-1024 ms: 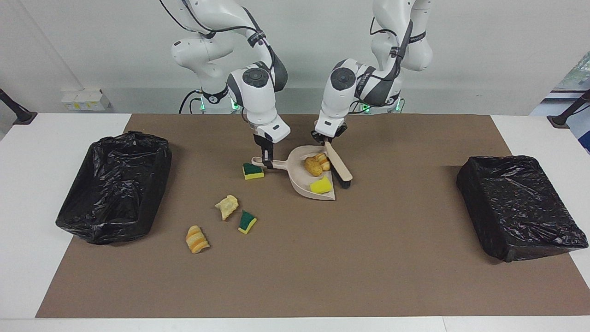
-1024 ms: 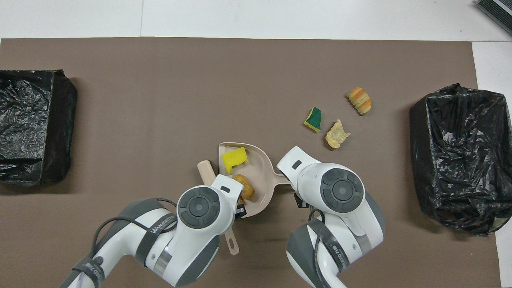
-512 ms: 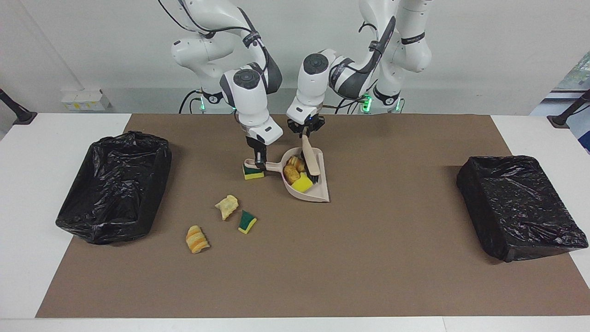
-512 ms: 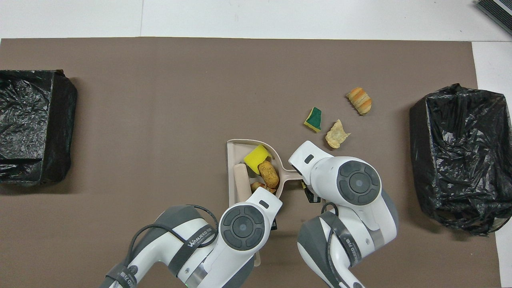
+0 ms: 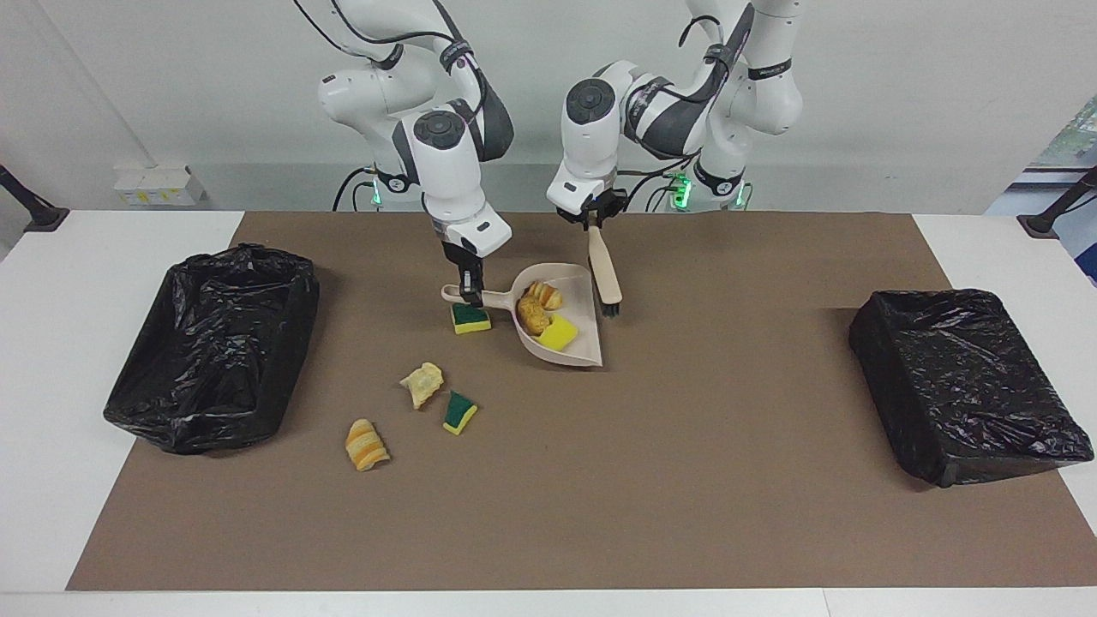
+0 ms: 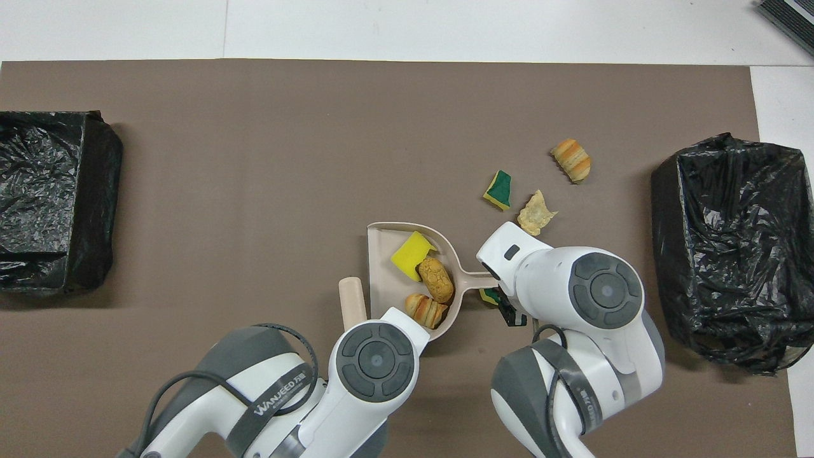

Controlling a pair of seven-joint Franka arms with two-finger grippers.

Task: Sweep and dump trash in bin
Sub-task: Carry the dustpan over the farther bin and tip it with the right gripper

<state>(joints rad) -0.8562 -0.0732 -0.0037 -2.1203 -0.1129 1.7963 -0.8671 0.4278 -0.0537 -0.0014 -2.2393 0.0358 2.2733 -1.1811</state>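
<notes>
My right gripper [image 5: 467, 290] is shut on the handle of the beige dustpan [image 5: 586, 302]. The pan is tilted, its handle end raised over a green-topped sponge bit [image 5: 470, 318] on the mat. In the pan lie a yellow sponge bit [image 6: 412, 254] and two bread pieces [image 6: 435, 280]. My left gripper [image 5: 591, 220] is shut on the beige brush [image 5: 605, 267], which hangs bristles down beside the pan. More trash lies on the mat toward the right arm's end: a pastry piece [image 5: 422, 383], a green-topped sponge bit [image 5: 459, 412] and a striped bread piece [image 5: 366, 444].
One black-lined bin [image 5: 214, 343] stands at the right arm's end of the brown mat, beside the loose scraps. A second black-lined bin [image 5: 964, 381] stands at the left arm's end. White table shows around the mat.
The left gripper swept the brush into the pan, then lifted it out and up. The scraps slid deeper into the pan. The right gripper shifted the pan toward its end and raised the handle.
</notes>
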